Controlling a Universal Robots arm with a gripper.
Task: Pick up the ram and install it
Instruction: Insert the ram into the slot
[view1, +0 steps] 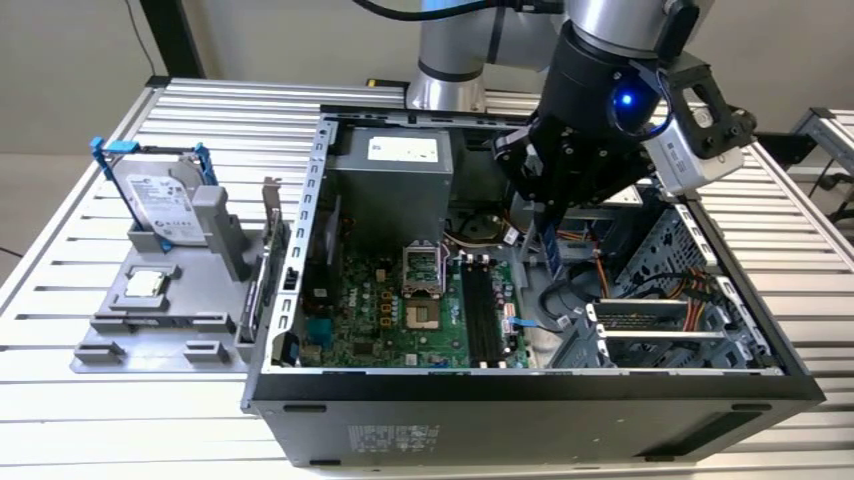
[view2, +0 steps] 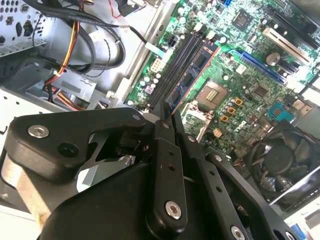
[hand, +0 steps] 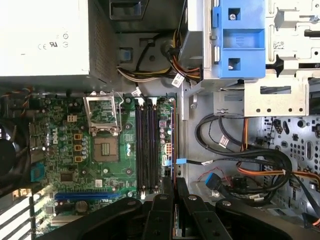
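Mostly at risk of a missed slot. Held edge-on in the gripper (view1: 545, 215), with the ram (view1: 547, 250) hanging just beside the black memory slots (hand: 145, 145) rather than squarely over one (hard to judge its height above the motherboard (hand: 65, 150) from either wrist view). Could land on a ridge between slots and bend or chip if pressed down crooked. Could also pivot or slip, gripped only along a short stretch of its upper edge. Might snag the loose cables (hand: 240, 160) lying toward the drive bay.

As for the claw: drawn narrow, pinching the thin board between its flat fingers (view2: 161, 125), touching nothing else. Poised inside the open computer case (view1: 534, 385), above the board.
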